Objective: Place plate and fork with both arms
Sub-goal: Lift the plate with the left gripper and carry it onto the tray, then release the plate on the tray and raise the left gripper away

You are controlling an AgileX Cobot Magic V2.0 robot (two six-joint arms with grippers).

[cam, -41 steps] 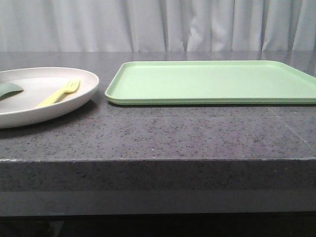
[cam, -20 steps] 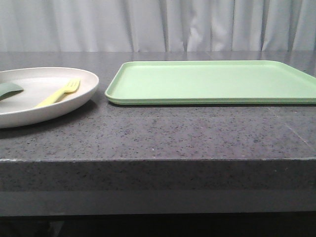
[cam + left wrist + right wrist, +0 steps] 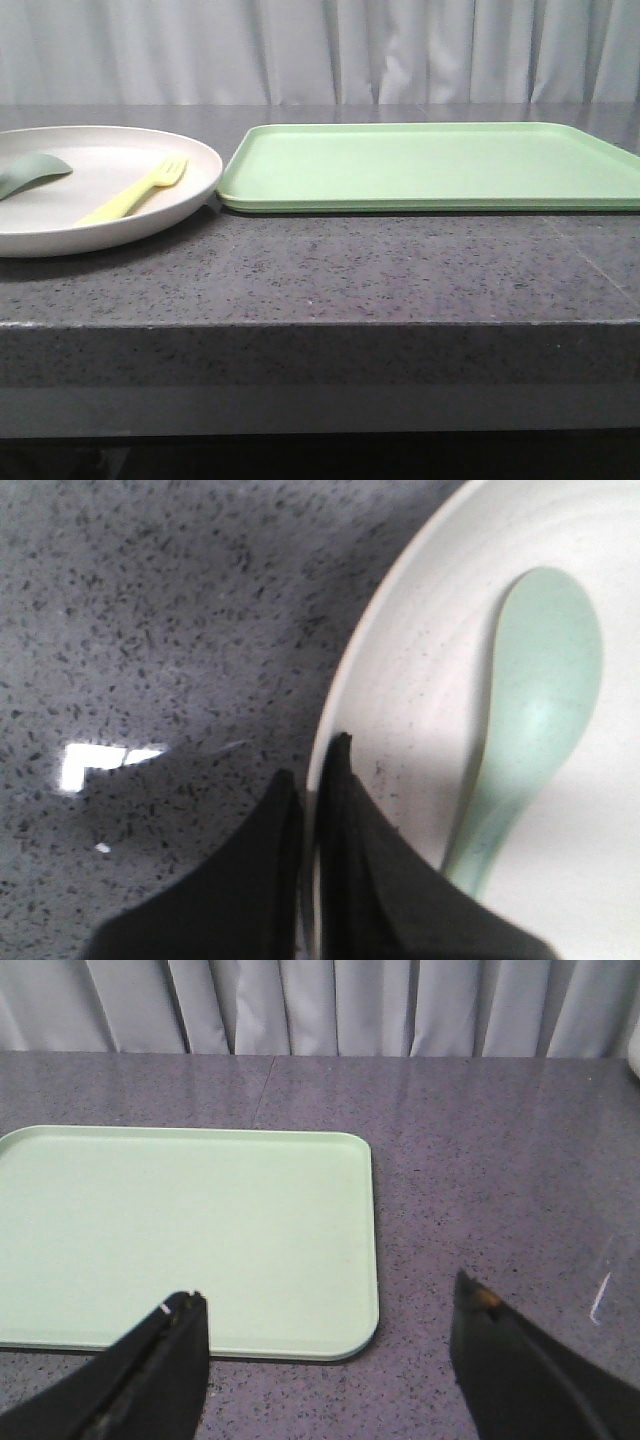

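Note:
The cream-white plate (image 3: 110, 230) sits at the left of the counter, its right rim touching or overlapping the green tray's left edge. The pale-yellow fork (image 3: 135, 190) lies in it, tines toward the tray. In the left wrist view my left gripper (image 3: 312, 780) is shut on the plate's rim (image 3: 345, 695), one finger outside and one inside. A grey-green spoon (image 3: 530, 720) lies in the plate beside it and also shows in the front view (image 3: 30, 172). My right gripper (image 3: 325, 1305) is open and empty, near the tray's corner. Neither gripper shows in the front view.
The flat light-green tray (image 3: 430, 165) lies at the middle and right of the dark speckled counter; it also shows in the right wrist view (image 3: 180, 1230). Grey curtains hang behind. The counter's front edge runs across the front view (image 3: 320, 322).
The plate, with fork and spoon in it, has slid to the right until its rim meets the tray's left edge. The tray has not moved.

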